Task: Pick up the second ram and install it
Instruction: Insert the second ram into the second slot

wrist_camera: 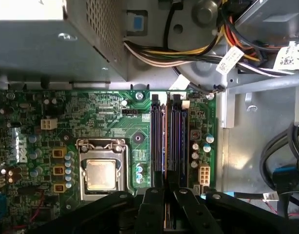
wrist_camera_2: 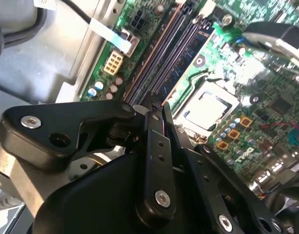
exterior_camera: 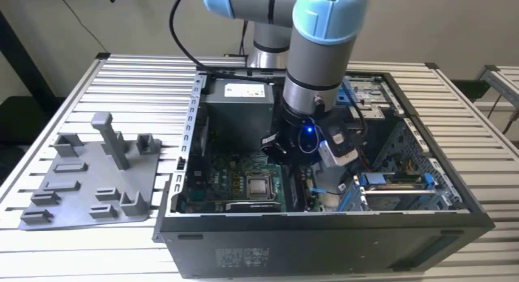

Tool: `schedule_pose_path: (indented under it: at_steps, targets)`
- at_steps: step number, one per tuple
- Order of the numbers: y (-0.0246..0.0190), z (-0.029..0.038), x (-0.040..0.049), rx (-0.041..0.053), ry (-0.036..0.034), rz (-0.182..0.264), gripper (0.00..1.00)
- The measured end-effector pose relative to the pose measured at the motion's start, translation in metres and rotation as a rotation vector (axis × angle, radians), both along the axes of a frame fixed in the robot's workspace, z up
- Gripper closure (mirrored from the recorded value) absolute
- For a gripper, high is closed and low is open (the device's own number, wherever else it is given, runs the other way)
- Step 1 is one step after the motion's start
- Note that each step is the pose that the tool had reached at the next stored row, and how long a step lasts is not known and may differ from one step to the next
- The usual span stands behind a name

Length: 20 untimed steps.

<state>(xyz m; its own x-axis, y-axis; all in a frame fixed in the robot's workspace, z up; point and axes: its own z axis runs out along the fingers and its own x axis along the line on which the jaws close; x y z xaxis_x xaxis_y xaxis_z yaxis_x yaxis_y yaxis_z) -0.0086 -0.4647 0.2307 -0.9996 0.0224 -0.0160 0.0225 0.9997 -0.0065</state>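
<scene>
My gripper (exterior_camera: 297, 151) reaches down into the open computer case (exterior_camera: 324, 248), low over the green motherboard (wrist_camera: 105, 107). In both wrist views its black fingers (wrist_camera: 152, 214) are drawn together right at one end of the long dark memory slots (wrist_camera: 167, 141) (wrist_camera_2: 164, 53). Just a thin brownish sliver shows between the fingers, and I cannot tell whether it is the second ram. A thin ram sticks out past the fingertips (wrist_camera_2: 154, 109). Whether a ram sits in the slots is not clear from here.
The metal processor socket (wrist_camera: 101, 173) (exterior_camera: 259, 186) lies beside the slots. A grey power supply box (wrist_camera: 42, 44) and bundled cables (wrist_camera: 188, 48) sit beyond them. Outside the case, on the exterior view's left, a grey fixture plate (exterior_camera: 89, 185) with upright blocks rests on the slatted table (exterior_camera: 146, 93).
</scene>
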Motion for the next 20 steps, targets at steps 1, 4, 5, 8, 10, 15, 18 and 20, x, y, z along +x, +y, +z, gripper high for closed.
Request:
schedule_pose_path:
  at_steps: [1, 4, 5, 8, 10, 15, 18, 20]
  targets:
    - [-0.0016, -0.0001, 0.0000, 0.0000, 0.0001, 0.000, 0.86]
    - [-0.0025, -0.0005, -0.0001, 0.0003, 0.0000, 0.001, 0.86]
    - [-0.0025, -0.0004, -0.0001, 0.0001, 0.0001, 0.001, 0.86]
    - [-0.0025, -0.0011, 0.0007, 0.0003, 0.0000, 0.001, 0.86]
    - [-0.0025, -0.0020, 0.0012, 0.0002, 0.0000, 0.001, 0.86]
    - [-0.0019, -0.0045, 0.0013, 0.0001, 0.0001, 0.001, 0.86]
    - [-0.0018, -0.0069, 0.0013, 0.0001, 0.0000, 0.001, 0.86]
    - [-0.0017, -0.0077, 0.0013, -0.0001, 0.0001, 0.001, 0.86]
